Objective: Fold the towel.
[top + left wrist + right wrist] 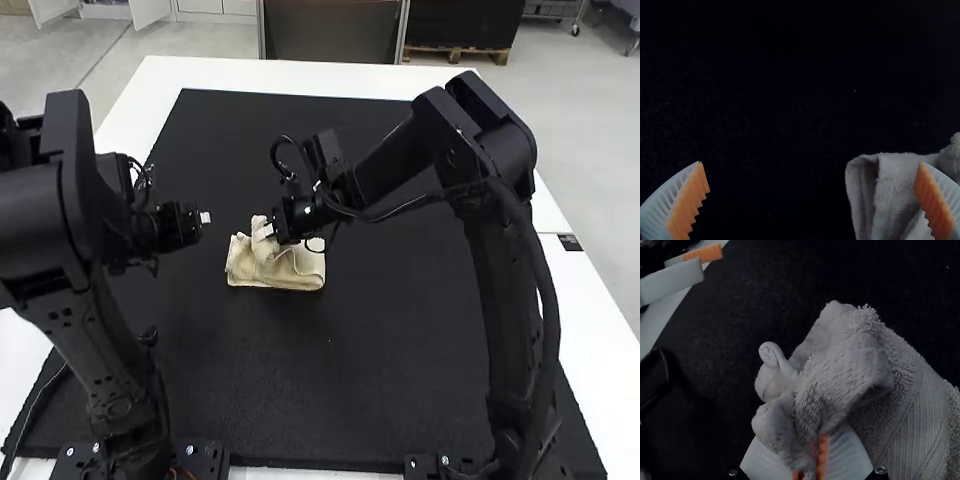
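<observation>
Cream on towel (300,272) near centre of high view; fine parallel lines at lower right of right wrist view. Black mat (350,370), white tabletop (152,85). White fingers (661,207), orange pads (689,202) on left gripper (204,217) and right gripper (266,231).

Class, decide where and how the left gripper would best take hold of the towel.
Probably by the towel's left end in the high view, coming from the left: its layers form a rounded fold there, and the open left gripper is on that side. The right gripper holds the bunched part.
</observation>
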Action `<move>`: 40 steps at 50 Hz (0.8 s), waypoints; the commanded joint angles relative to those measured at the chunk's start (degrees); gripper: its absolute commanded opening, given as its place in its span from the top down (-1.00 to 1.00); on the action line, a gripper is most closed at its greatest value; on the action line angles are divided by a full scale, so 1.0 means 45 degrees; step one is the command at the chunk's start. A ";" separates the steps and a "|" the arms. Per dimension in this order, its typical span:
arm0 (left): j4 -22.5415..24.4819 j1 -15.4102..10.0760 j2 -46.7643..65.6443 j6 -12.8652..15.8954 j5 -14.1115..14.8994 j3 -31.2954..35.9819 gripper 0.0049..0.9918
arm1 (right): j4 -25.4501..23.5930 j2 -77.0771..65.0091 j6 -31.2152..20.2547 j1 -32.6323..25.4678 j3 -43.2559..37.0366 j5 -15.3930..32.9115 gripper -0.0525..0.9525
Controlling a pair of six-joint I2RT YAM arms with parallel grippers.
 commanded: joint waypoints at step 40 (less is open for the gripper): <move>0.0255 0.0001 -0.0206 0.0037 0.0172 -0.0251 -0.94 | 0.0009 -0.0928 0.0435 -0.0749 0.0757 -0.0830 0.23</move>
